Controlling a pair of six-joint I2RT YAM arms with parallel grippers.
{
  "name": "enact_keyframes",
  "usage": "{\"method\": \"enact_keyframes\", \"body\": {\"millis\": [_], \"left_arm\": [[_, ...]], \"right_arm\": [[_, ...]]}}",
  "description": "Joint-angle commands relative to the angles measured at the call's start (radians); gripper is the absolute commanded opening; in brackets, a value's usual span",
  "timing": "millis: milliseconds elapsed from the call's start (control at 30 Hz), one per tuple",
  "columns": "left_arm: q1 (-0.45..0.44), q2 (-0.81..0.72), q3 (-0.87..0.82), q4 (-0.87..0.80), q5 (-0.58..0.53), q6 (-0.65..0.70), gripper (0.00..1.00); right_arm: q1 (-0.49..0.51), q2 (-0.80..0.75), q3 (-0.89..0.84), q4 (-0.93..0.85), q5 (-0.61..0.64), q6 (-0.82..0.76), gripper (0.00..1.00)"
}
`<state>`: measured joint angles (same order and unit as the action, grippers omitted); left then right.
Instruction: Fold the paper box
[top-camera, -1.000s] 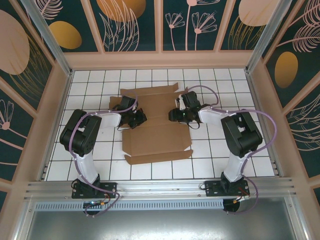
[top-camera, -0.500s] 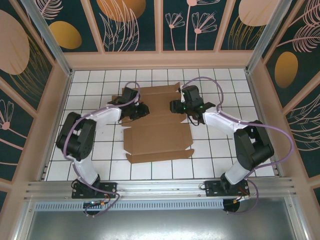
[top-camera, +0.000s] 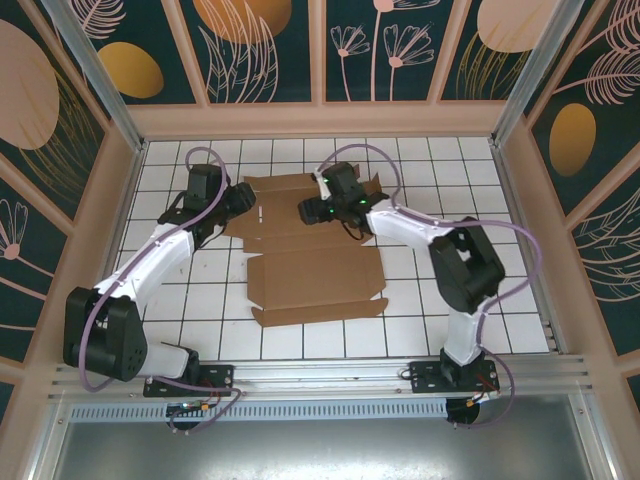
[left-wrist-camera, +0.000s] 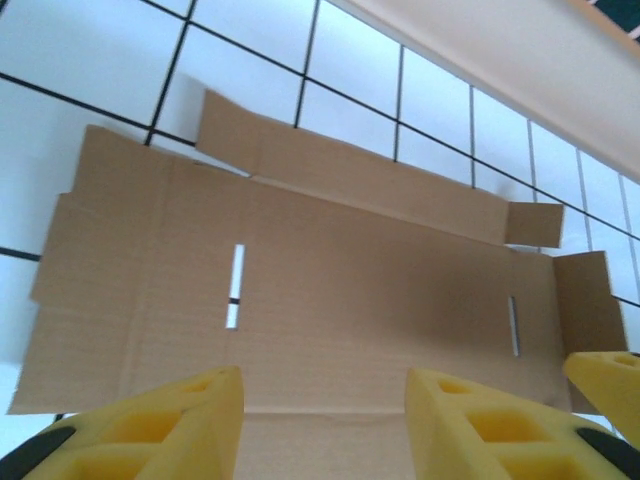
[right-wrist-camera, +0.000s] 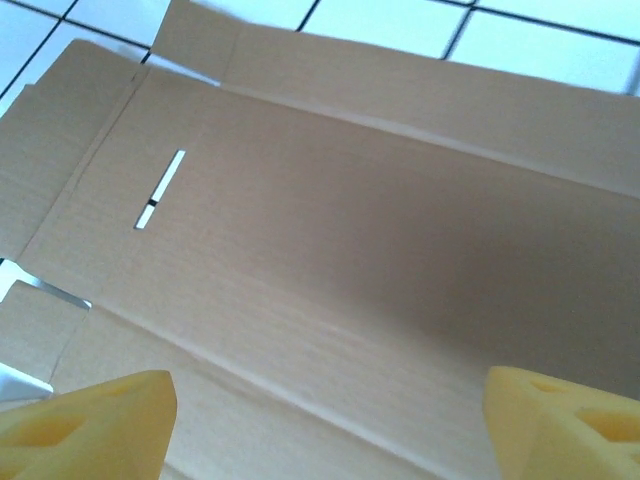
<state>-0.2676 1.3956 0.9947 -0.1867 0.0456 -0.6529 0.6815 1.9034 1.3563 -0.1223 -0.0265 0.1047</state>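
The paper box (top-camera: 315, 270) lies flat on the tiled table as a brown creased sheet with flaps and two narrow slots. My left gripper (top-camera: 240, 197) is at the sheet's far left edge. In the left wrist view it (left-wrist-camera: 322, 390) stands open well above the cardboard (left-wrist-camera: 350, 270), with nothing between its yellow fingers (left-wrist-camera: 180, 420). My right gripper (top-camera: 305, 210) hovers over the sheet's far panel, near its middle. In the right wrist view it (right-wrist-camera: 330, 410) is wide open over the cardboard (right-wrist-camera: 380, 230), close to a fold crease, with a slot (right-wrist-camera: 160, 188) to the upper left.
The white gridded table (top-camera: 450, 300) has bare tiles left and right of the sheet. Wooden walls (top-camera: 320, 120) enclose the back and sides. A metal rail (top-camera: 320, 375) runs along the near edge by the arm bases.
Both arms reached farther across the table. The left gripper swung out to the sheet's far left, and the right gripper slid left over the far panel. Both sets of jaws opened wider.
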Motion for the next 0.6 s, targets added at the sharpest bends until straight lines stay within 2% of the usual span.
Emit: {"method": "enact_keyframes", "body": {"millis": [0, 133, 367, 433, 567], "left_arm": [[-0.002, -0.010, -0.015, -0.004, -0.046, 0.028, 0.47], [-0.002, -0.002, -0.012, 0.003, -0.028, 0.025, 0.48], [-0.002, 0.016, -0.009, 0.046, 0.041, 0.022, 0.54], [-0.002, 0.031, 0.004, 0.041, 0.050, 0.027, 0.54], [-0.001, 0.082, 0.058, 0.012, 0.051, 0.020, 0.55]], "right_arm": [[0.015, 0.112, 0.094, -0.109, 0.032, -0.005, 0.81], [0.026, 0.228, 0.176, -0.192, 0.112, 0.012, 0.84], [0.027, 0.318, 0.163, -0.253, 0.217, 0.025, 0.85], [0.019, 0.316, 0.129, -0.258, 0.214, 0.034, 0.84], [-0.021, 0.238, -0.020, -0.200, 0.130, 0.071, 0.83]]}}
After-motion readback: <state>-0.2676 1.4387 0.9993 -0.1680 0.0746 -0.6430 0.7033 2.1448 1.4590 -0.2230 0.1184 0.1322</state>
